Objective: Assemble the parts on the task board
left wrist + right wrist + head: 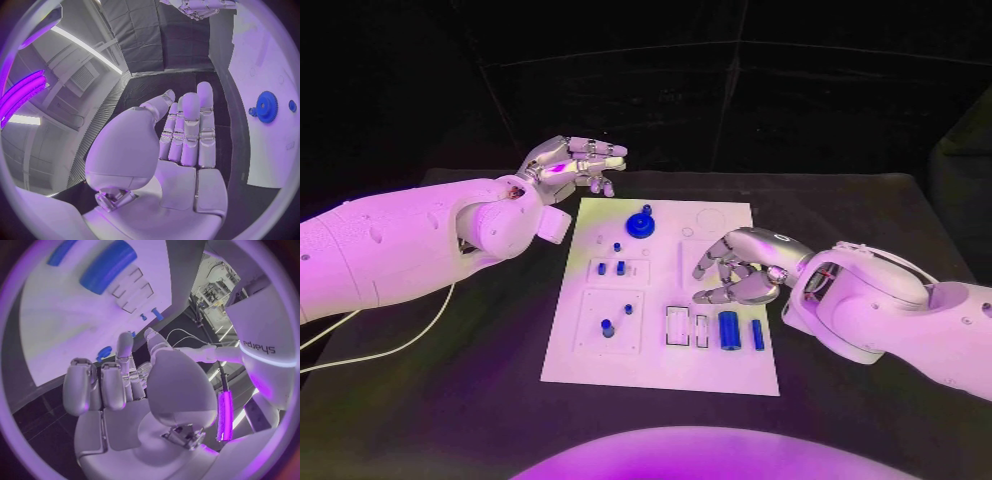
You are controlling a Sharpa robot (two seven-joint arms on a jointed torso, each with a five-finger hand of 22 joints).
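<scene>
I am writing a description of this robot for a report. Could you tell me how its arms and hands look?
Both arms are white, with smooth, rounded shells. Each ends in a silver, many-fingered hand built of segmented metal: the left hand and the right hand. A thin pale cable hangs below the left arm. The right wrist view shows dark lettering on the white shell.

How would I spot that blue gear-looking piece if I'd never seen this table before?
Find the white task board in the middle of the black table. Look at its far end, near the robot's left hand. The blue gear sits there: round, toothed and the widest blue part, unlike the slim pegs and cylinders nearer the robot.
</scene>
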